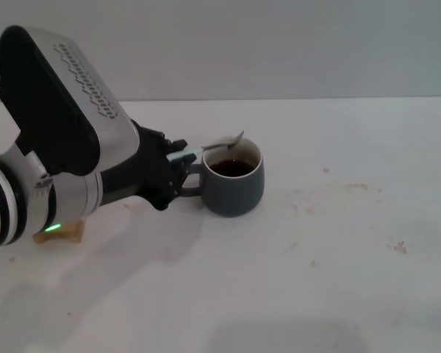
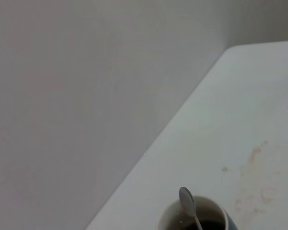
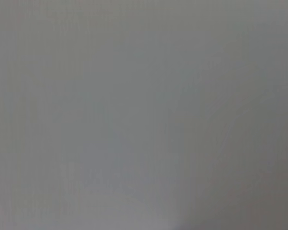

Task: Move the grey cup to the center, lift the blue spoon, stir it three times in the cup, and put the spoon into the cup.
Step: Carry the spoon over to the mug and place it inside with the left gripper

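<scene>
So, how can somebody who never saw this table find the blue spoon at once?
Look at the white table and find the grey cup with dark liquid, the biggest object on it. The left gripper beside the cup's handle holds the blue spoon above the rim. It is the only slim thing here, with a metal bowl and pale blue handle.

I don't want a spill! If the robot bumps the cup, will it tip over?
Probably not easily. The cup looks squat and wide-bottomed, so it likely slides rather than tips. The dark drink inside adds weight but could slosh. The spoon, held over the rim by the left gripper, looks stiff enough to nudge it.
</scene>
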Robot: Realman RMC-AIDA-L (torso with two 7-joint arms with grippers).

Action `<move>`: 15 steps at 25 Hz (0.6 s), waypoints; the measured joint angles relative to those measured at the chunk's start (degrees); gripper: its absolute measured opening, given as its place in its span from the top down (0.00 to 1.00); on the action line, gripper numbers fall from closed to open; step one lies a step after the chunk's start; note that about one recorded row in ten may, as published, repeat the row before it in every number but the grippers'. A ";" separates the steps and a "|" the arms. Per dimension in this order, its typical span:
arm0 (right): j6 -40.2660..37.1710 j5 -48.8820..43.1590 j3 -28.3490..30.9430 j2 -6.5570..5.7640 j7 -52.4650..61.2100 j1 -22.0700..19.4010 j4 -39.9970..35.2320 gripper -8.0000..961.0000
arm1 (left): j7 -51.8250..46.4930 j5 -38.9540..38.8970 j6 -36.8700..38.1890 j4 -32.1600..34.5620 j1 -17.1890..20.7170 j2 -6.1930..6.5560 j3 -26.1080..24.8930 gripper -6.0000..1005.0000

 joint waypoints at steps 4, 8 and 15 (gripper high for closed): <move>-0.93 0.00 -0.01 0.03 0.00 -0.48 0.10 0.99 | 0.01 0.00 -0.68 1.24 -0.45 -0.02 0.00 0.81; -1.21 0.00 -0.05 0.09 0.00 -0.79 0.18 0.99 | -0.01 0.00 -1.01 2.66 -1.19 -0.04 0.00 0.81; -1.94 0.00 -0.34 0.11 0.00 -1.46 0.39 0.99 | 0.00 0.01 -1.55 4.96 -3.01 -0.05 -0.41 0.81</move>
